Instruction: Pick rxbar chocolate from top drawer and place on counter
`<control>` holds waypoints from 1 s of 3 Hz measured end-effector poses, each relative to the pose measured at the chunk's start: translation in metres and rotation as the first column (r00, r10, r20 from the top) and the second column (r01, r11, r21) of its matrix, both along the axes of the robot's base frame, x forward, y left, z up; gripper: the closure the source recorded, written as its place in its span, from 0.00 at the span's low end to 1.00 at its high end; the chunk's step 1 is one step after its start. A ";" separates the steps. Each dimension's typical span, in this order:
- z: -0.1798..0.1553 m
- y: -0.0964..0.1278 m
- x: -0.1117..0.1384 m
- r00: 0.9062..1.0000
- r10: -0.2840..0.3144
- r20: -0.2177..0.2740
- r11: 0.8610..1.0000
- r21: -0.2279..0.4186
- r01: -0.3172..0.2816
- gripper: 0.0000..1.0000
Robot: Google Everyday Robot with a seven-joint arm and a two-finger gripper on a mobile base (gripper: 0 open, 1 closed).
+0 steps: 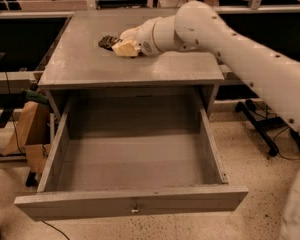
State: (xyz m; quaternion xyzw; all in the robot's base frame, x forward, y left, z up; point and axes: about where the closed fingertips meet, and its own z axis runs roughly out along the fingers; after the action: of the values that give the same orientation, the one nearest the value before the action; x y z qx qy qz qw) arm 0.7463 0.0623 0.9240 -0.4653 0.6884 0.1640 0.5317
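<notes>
The rxbar chocolate [108, 42] is a small dark bar sticking out to the left of my gripper [118, 44]. The gripper is shut on it and holds it low over the middle of the grey counter [80, 66]; I cannot tell if the bar touches the surface. My white arm [225, 44] reaches in from the right. The top drawer [130, 202] is pulled fully open below the counter, with a small metal knob [135, 210] on its front panel. Its inside shows nothing in it.
The cream bowl is hidden behind my arm. A brown cardboard box [25, 129] stands on the floor left of the cabinet. Black chair legs [262, 129] and cables lie on the floor to the right. Dark desks run along the back.
</notes>
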 end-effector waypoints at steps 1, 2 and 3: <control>-0.024 0.034 0.026 0.998 0.055 -0.038 0.995 0.086 -0.052 1.00; -0.043 0.077 0.043 0.994 0.080 -0.073 0.982 0.177 -0.067 1.00; -0.052 0.104 0.052 0.992 0.086 -0.096 0.972 0.226 -0.062 0.82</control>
State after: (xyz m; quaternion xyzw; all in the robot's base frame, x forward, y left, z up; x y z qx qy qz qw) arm 0.7986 0.1665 0.8716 -0.4190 0.6748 0.2840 0.5371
